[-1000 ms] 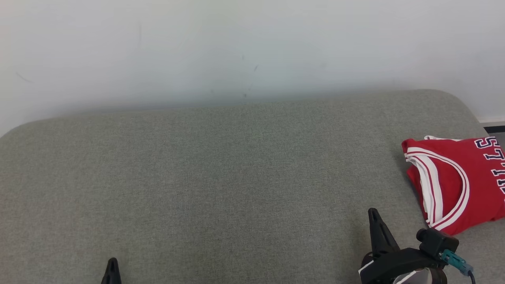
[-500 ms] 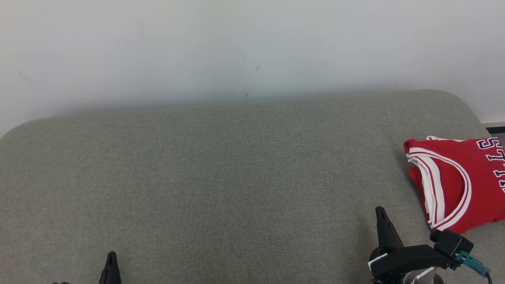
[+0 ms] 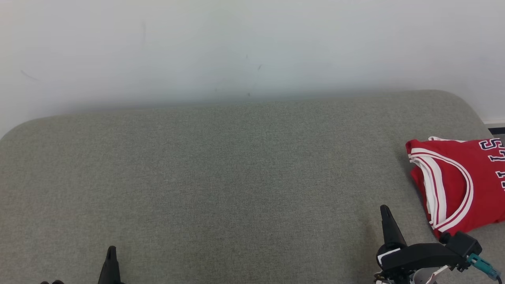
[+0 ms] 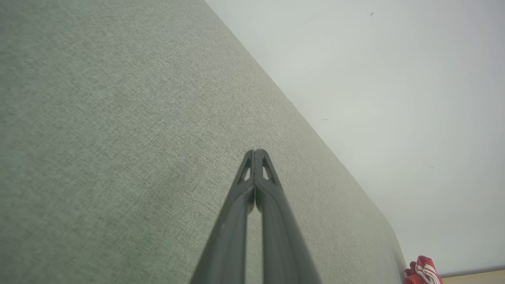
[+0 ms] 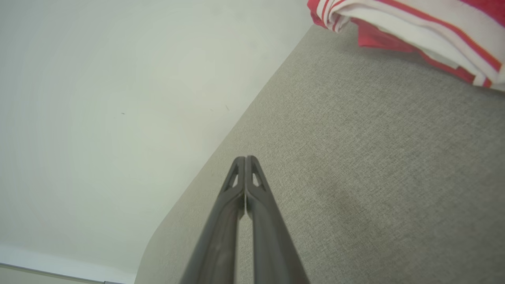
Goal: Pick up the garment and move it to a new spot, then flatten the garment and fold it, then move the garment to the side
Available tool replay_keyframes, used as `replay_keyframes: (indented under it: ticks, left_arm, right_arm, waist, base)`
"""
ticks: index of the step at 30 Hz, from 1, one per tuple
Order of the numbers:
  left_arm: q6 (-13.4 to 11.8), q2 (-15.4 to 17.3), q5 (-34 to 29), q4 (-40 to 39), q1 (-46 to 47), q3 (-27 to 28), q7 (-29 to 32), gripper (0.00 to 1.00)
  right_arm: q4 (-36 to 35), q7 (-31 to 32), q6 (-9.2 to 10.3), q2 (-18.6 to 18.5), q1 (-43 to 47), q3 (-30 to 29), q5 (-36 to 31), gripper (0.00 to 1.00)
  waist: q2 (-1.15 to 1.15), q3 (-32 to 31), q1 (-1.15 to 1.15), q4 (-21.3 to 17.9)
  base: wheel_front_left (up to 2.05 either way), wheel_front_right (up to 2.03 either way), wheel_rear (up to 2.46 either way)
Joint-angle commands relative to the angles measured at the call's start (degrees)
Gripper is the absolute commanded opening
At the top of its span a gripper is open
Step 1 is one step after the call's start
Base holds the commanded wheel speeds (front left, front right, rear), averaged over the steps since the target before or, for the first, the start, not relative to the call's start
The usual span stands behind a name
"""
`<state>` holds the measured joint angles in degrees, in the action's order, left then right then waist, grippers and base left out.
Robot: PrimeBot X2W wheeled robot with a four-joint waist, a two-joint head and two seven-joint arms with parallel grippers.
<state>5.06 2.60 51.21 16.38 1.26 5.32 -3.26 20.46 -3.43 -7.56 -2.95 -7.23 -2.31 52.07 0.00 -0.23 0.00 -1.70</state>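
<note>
Your folded red jersey [image 3: 459,185] lies at the frame's right edge on the grey cushion [image 3: 236,177]. The left tool [image 4: 255,154] and right tool [image 5: 245,159] are both closed and empty. Expect light, limp cloth, so pinch all layers at the folded edge.

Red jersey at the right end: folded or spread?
Folded: the red jersey lies as a compact bundle, white-trimmed layers stacked at its edge.
</note>
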Motion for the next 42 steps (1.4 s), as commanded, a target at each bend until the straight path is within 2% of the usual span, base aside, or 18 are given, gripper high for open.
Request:
replay_keyframes:
  ticks: [1,20,42]
  left_arm:
    - [0.3,0.3,2.4,-0.8,1.4,0.2,0.5,0.0]
    - [1.0,0.3,15.1,-1.3,2.7,0.6,3.6,0.0]
    - [1.7,0.4,26.6,-1.9,3.9,0.9,6.4,0.0]
  right_arm:
    - [-1.1,0.6,0.06,0.1,-0.3,-0.3,2.3,0.0]
    - [-2.9,3.7,0.08,0.1,0.2,-1.6,14.6,0.0]
    - [-4.6,6.5,0.09,0.1,0.6,-2.8,26.1,0.0]
  waist:
    - [0.0,0.0,0.0,0.0]
    - [0.0,0.1,0.0,0.5]
    - [0.0,0.2,0.0,0.9]
  base:
    - [0.0,0.0,0.0]
    - [0.0,0.0,0.0]
    - [0.0,0.0,0.0]
